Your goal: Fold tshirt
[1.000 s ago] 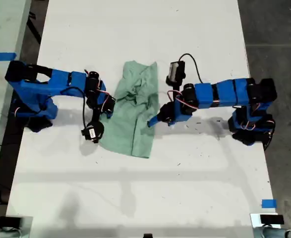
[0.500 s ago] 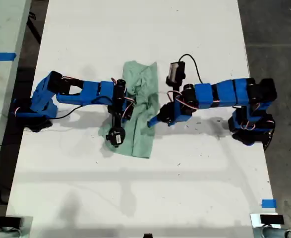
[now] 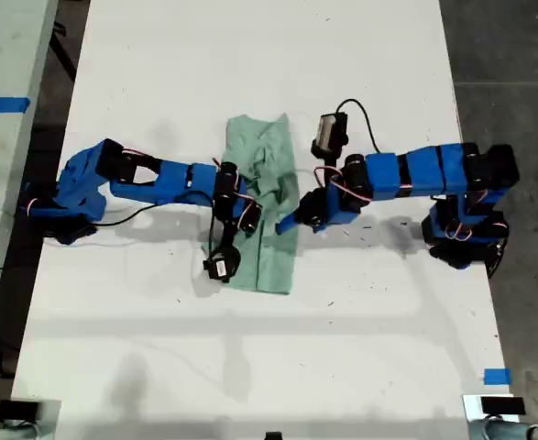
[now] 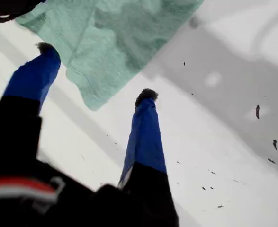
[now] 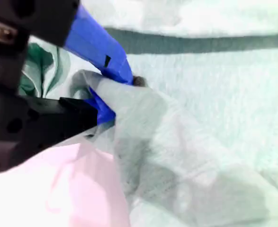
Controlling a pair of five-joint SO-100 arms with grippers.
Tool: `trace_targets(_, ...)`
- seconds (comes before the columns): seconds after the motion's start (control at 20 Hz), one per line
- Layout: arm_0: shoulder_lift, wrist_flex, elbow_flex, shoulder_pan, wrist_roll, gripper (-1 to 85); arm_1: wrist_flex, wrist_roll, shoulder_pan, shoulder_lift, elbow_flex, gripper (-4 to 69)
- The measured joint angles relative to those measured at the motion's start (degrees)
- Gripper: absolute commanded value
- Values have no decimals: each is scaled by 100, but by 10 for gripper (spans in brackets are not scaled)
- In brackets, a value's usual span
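Tshirt [image 3: 264, 215] bunched on our table [image 3: 250, 367]; our second gripper [image 5: 105, 94] clamps its fabric, our first gripper [image 4: 94, 71] spread beside the hem.

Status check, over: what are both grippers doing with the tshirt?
My first gripper open beside the tshirt's edge, holding nothing. My second gripper shut on a fold of it. Nothing in the way.

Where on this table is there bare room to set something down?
The table is bare across the exterior view's whole bottom band below the tshirt, and its top band above it. The middle strip is crowded: both arms converge on the tshirt, my second gripper clamping cloth.
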Motion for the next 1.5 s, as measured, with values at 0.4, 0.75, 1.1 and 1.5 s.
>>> trace_targets(0.4, 352, 642, -53, -62, 88, 109, -88, 35, 0, 9, 158, 303)
trace_targets(0.75, 2162, 2558, 18, -132, 185, 192, -264, 35, 0, 35, 193, 302)
trace_targets(1.1, 3665, 3015, 1292, -185, 185, 232, -185, 35, 0, 35, 185, 304)
trace_targets(1.5, 6188, 2646, 4025, 79, -510, 225, 325, 264, -325, 457, 141, 307)
